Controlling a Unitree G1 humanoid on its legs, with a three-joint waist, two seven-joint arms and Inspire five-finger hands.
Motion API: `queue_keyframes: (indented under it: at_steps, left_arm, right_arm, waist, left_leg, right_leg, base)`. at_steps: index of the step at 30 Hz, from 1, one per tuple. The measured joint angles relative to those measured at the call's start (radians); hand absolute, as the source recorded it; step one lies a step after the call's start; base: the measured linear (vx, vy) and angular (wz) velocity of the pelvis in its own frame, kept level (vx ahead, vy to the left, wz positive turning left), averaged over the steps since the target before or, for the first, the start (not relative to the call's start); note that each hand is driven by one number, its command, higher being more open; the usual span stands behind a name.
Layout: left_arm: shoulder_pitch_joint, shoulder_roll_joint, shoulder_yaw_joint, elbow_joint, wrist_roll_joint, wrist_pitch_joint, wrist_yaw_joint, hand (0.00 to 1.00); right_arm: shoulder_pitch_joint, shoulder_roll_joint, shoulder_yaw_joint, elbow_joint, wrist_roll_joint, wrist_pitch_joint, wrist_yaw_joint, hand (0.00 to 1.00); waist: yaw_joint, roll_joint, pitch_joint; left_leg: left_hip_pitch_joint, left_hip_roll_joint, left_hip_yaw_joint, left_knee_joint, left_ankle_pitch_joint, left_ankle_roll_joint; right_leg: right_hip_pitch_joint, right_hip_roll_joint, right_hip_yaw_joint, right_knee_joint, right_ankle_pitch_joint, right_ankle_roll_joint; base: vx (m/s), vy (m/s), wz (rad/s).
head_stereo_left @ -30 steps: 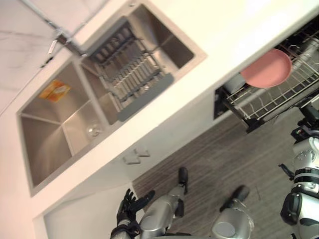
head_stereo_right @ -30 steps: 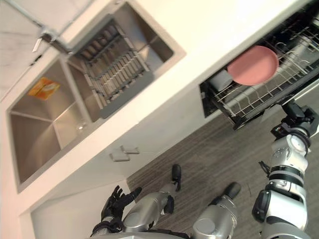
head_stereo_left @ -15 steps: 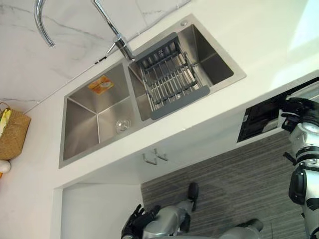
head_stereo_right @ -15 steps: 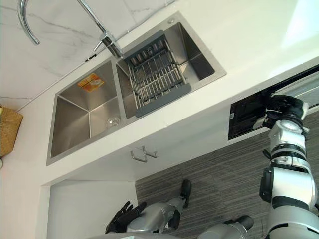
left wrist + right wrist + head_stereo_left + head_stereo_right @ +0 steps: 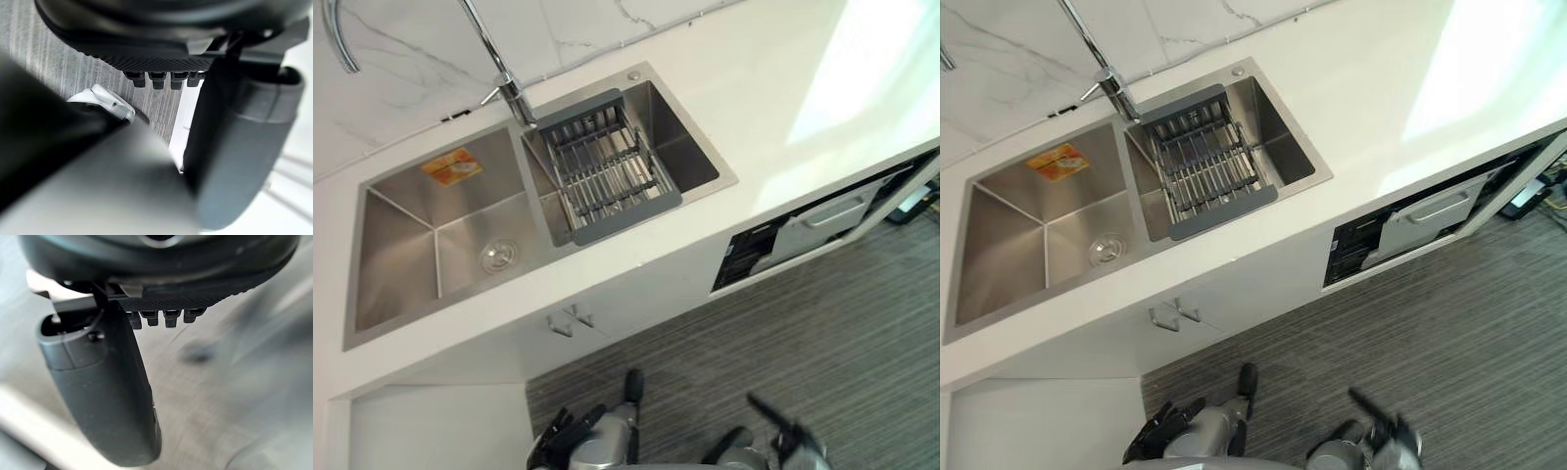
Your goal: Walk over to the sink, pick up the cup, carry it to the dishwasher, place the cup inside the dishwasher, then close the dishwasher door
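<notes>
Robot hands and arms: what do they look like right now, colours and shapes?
Both are dark, nearly black. The left robot hand shows slim black fingers on a rounded silver-grey forearm. The right robot hand is equally dark, though blurred. Each wrist view shows a textured black palm edge, a row of finger bases and a thick, smooth dark-grey thumb.
</notes>
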Motion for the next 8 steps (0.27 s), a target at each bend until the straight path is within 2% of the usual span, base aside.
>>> queue_keyframes:
  at_steps: [1,2,3,4,5,6,8]
  left_arm:
    - [0.003,0.012,0.004,-0.008,0.0,-0.003,0.001,1.0]
    - [0.018,0.035,0.011,-0.039,-0.001,-0.015,0.011,1.0]
    - [0.011,0.034,0.022,-0.029,-0.005,-0.019,0.023,1.0]
    - [0.003,0.029,0.024,-0.019,-0.005,-0.018,0.032,1.0]
    - [-0.006,0.028,0.018,-0.01,-0.004,-0.018,0.038,1.0]
    - [-0.034,0.029,0.027,-0.005,-0.003,-0.013,0.05,1.0]
    - [-0.059,0.022,0.038,0.008,0.001,0.008,0.065,1.0]
  right_arm:
    - [0.012,0.017,0.0,-0.007,-0.001,-0.005,0.001,1.0]
    - [0.022,0.056,0.001,-0.037,-0.018,-0.015,0.017,1.0]
    - [0.028,0.059,0.001,-0.049,-0.027,-0.024,0.046,1.0]
    - [0.026,0.055,0.004,-0.057,-0.026,-0.027,0.064,1.0]
    - [0.02,0.054,0.014,-0.076,-0.026,-0.038,0.081,1.0]
    - [0.011,0.065,0.035,-0.1,-0.026,-0.062,0.107,1.0]
    - [0.0,0.08,0.06,-0.135,-0.028,-0.09,0.129,1.0]
  waist:
    - [0.001,-0.028,-0.006]
    - [0.017,-0.093,-0.016]
    - [0.025,-0.105,-0.018]
    - [0.014,-0.094,-0.023]
    - [-0.001,-0.064,-0.029]
    - [-0.014,-0.052,-0.034]
    - [-0.015,-0.059,-0.038]
  left_leg:
    - [-0.005,-0.01,0.029,0.027,-0.015,0.009]
    - [-0.022,-0.029,0.067,0.135,-0.102,0.028]
    - [-0.01,-0.034,0.052,0.18,-0.143,0.04]
    - [0.002,-0.029,0.03,0.191,-0.154,0.045]
    - [0.021,-0.012,-0.008,0.189,-0.159,0.05]
    - [0.045,0.024,-0.078,0.175,-0.163,0.053]
    - [0.075,0.022,-0.111,0.147,-0.163,0.06]
  right_leg:
    - [0.002,-0.02,0.003,0.026,-0.015,0.007]
    - [0.011,-0.047,0.078,0.075,-0.038,0.01]
    - [0.02,-0.051,0.174,0.123,-0.007,-0.003]
    - [0.005,-0.048,0.243,0.186,0.021,-0.051]
    - [-0.035,-0.022,0.357,0.263,0.023,-0.101]
    - [-0.066,0.09,0.497,0.226,-0.068,-0.097]
    - [-0.105,0.158,0.568,0.192,-0.081,-0.102]
  base:
    - [0.13,0.048,0.15]
    - [0.11,0.044,0.0]
    - [0.14,0.094,0.1]
    - [0.1,0.095,0.5]
    - [0.13,0.08,1.04]
    - [0.11,0.019,1.04]
    - [0.09,-0.005,0.64]
